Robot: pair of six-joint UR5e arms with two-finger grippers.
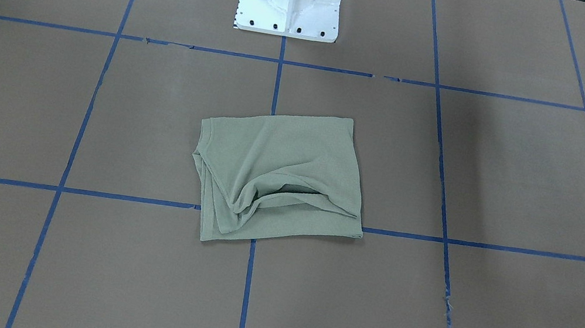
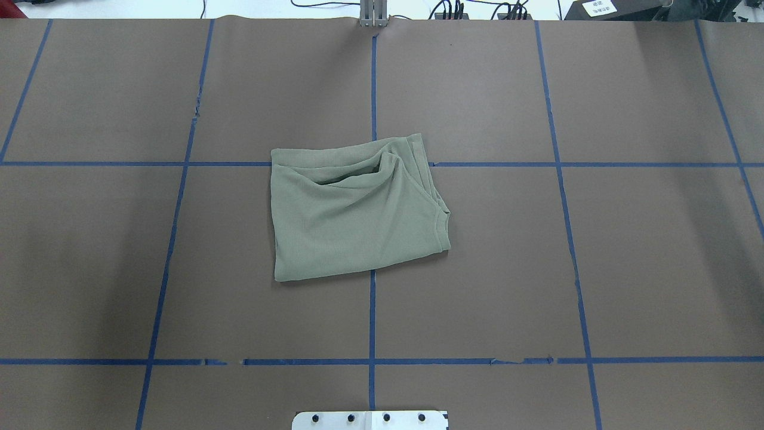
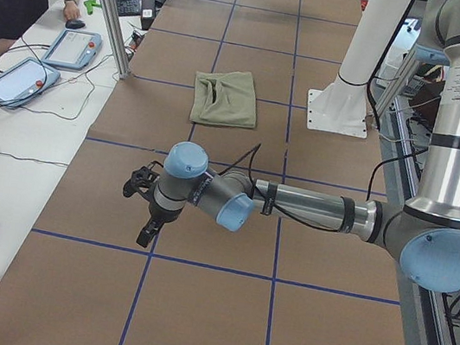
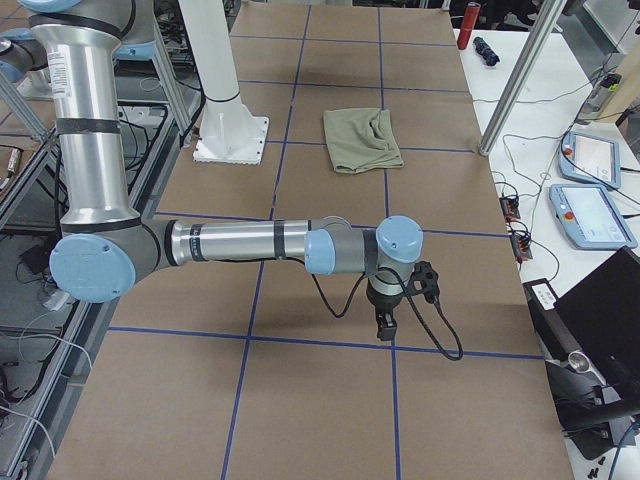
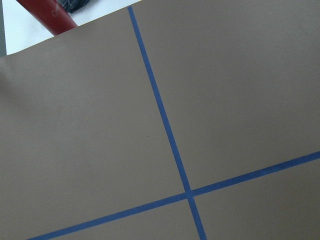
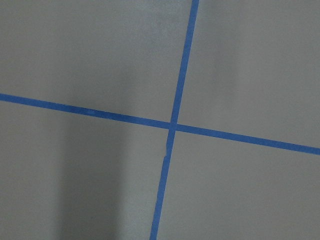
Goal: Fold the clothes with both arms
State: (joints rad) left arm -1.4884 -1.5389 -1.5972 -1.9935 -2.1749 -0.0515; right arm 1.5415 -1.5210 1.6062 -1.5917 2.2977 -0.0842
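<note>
Shirt [image 2: 352,209] is lying folded in the middle of the table [image 2: 597,269], while left gripper [image 3: 147,231] and right gripper [image 4: 385,325] are hovering well apart from it, near opposite table ends (whether either pair of jaws is parted cannot be told).

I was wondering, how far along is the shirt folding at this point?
Done: the shirt lies folded into a compact rectangle on the table. In hand: nothing; the left gripper and right gripper hang well away from it. Left: perhaps smoothing the loose pucker along one edge.
</note>
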